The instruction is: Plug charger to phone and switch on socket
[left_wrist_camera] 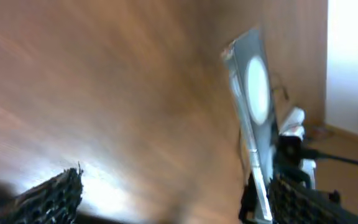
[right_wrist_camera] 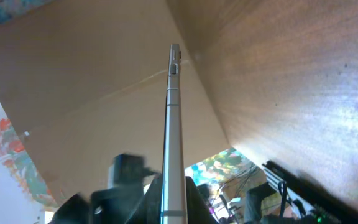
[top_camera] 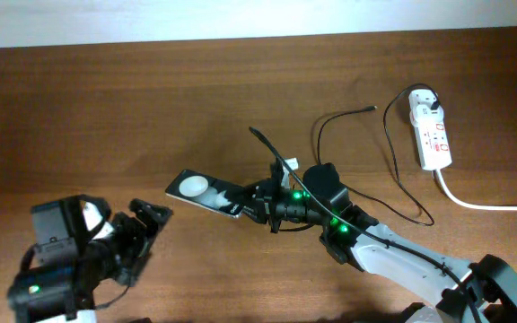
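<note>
Overhead | right gripper [top_camera: 257, 205] clamped on phone [top_camera: 200, 190] end | left gripper [top_camera: 147, 229] parted, empty, beside phone

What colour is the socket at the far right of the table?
White, with small red marks. The socket shows best in the overhead view.

Black phone [top_camera: 205, 196], white socket [top_camera: 432, 135]
</note>
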You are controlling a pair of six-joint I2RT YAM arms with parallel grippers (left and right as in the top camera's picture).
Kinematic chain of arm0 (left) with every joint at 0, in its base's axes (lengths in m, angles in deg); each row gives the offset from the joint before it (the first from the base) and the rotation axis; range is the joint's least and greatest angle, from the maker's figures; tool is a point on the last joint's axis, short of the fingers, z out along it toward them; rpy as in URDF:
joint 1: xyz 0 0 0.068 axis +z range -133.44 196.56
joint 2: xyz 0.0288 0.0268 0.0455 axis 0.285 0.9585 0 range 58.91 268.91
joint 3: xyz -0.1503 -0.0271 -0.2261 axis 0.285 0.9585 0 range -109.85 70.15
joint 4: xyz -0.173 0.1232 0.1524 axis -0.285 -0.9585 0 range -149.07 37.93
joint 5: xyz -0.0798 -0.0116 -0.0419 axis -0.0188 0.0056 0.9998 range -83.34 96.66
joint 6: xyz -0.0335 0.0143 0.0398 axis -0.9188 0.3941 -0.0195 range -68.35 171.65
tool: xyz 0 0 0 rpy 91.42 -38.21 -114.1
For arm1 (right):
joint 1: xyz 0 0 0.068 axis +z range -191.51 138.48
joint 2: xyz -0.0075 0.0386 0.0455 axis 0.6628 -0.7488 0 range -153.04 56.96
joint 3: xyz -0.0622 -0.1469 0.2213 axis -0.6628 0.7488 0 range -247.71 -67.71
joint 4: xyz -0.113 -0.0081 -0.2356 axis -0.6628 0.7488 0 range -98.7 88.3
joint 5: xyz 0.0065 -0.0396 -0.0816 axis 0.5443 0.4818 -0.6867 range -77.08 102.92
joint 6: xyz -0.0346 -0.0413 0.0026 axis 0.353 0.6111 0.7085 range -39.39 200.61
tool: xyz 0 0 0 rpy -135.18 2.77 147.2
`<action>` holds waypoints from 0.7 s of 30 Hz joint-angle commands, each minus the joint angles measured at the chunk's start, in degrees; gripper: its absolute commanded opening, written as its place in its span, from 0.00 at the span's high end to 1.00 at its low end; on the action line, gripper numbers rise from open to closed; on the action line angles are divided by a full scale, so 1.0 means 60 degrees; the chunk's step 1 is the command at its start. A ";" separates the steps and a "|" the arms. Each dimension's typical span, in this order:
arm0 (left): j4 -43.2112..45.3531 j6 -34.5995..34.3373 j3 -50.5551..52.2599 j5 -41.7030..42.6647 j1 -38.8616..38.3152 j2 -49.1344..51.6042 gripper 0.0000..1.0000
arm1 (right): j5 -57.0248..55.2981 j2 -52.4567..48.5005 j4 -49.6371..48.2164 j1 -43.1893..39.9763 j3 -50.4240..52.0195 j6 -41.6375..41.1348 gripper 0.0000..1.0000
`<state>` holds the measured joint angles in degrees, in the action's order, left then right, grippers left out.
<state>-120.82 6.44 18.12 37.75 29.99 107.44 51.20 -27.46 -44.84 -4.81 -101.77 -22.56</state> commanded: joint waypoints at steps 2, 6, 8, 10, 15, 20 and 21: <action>0.0401 -0.2594 0.1275 0.2116 0.0040 0.0080 0.04 | 0.0233 0.0280 -0.0164 -0.0058 -0.0127 -0.0142 0.96; 0.0820 -0.3180 0.1279 0.2120 0.0040 0.0095 0.08 | 0.0229 0.0280 -0.0160 -0.0058 -0.0127 -0.0142 0.96; 0.1166 -0.3497 0.1279 0.2113 0.0040 0.0098 0.09 | 0.0237 0.0280 -0.0160 -0.0058 -0.0127 -0.0142 0.96; 0.1654 -0.3606 0.1279 0.2113 0.0040 0.0098 0.08 | 0.0353 0.0280 -0.0164 -0.0047 -0.0127 -0.0146 0.96; 0.1953 -0.3825 0.1282 0.2113 0.0040 0.0098 0.08 | 0.0499 0.0280 -0.0171 0.0663 -0.0127 -0.1504 0.96; 0.1953 -0.3821 0.1282 0.2113 0.0036 0.0098 0.16 | 0.0244 0.0280 -0.0506 0.0947 -0.0127 -0.1894 0.96; 0.1949 -0.3825 0.1282 0.2116 0.0036 0.0098 0.16 | 0.0157 0.0280 -0.0685 0.0947 -0.0127 -0.1891 0.96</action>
<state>-109.28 -15.90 25.70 49.77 29.99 108.03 52.86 -27.42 -46.29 0.55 -101.77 -32.16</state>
